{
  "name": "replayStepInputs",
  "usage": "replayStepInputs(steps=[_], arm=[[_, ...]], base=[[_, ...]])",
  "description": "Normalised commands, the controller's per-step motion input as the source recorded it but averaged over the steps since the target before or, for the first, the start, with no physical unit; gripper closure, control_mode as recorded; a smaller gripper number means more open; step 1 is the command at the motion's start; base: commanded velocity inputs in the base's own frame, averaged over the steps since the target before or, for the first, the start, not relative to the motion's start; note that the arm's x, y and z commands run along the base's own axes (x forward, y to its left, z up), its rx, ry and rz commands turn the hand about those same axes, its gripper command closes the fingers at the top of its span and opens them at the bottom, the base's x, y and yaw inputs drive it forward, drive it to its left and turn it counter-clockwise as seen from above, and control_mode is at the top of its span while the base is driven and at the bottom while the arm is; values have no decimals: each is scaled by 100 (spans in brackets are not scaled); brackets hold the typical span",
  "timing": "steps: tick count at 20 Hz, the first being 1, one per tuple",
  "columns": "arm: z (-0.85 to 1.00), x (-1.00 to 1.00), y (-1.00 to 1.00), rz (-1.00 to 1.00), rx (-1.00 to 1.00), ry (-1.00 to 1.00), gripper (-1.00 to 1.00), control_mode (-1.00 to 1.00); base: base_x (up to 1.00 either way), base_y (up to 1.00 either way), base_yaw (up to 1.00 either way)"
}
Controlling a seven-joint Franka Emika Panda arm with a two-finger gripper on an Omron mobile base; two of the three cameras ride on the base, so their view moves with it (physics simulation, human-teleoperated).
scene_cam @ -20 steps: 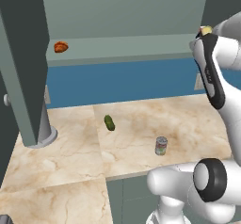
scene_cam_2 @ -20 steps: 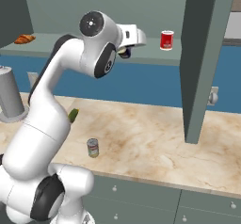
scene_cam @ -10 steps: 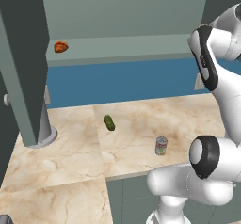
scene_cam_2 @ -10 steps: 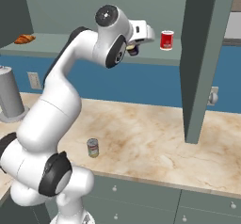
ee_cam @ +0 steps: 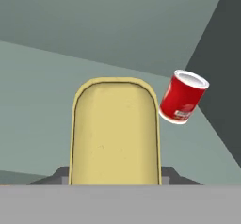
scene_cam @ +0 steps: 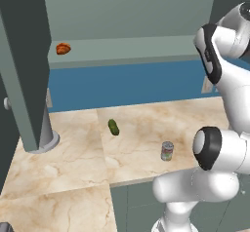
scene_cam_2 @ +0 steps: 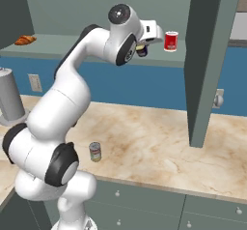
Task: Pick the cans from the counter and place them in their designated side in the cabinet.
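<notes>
Gripper (scene_cam_2: 143, 48): is being held closed around the yellow-topped can (ee_cam: 115, 132), raised at shelf height
Yellow-topped can: is being carried over the cabinet shelf (scene_cam_2: 72, 50), near the red can (scene_cam_2: 171, 41)
Red can: is standing on the shelf, beside the cabinet door (scene_cam_2: 207, 55)
Silver can (scene_cam: 167, 151): is standing upright on the counter (scene_cam: 73, 153)
Pickle (scene_cam: 113, 126): is lying on the counter, apart from the silver can
Croissant (scene_cam: 63, 48): is lying at the opposite shelf end

A yellow-topped can (ee_cam: 114, 131), a red can (ee_cam: 182, 97) with white rim, grey-green cabinet (scene_cam_2: 210, 55), beige brown-veined counter (scene_cam: 68, 158).
</notes>
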Motion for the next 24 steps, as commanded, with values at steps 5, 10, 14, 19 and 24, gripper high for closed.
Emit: replayStepInputs(steps=[5,10,14,19,24], arm=[[-16,28,-5,0,-2,0,100,-100],[-8,29,-13,0,-2,0,100,-100],[-1,27,-18,0,0,0,100,-100],[-7,29,-13,0,0,1,100,-100],[-19,20,-12,0,0,5,100,-100]], base=[[0,0,0],[0,0,0],[0,0,0],[0,0,0],[0,0,0]])
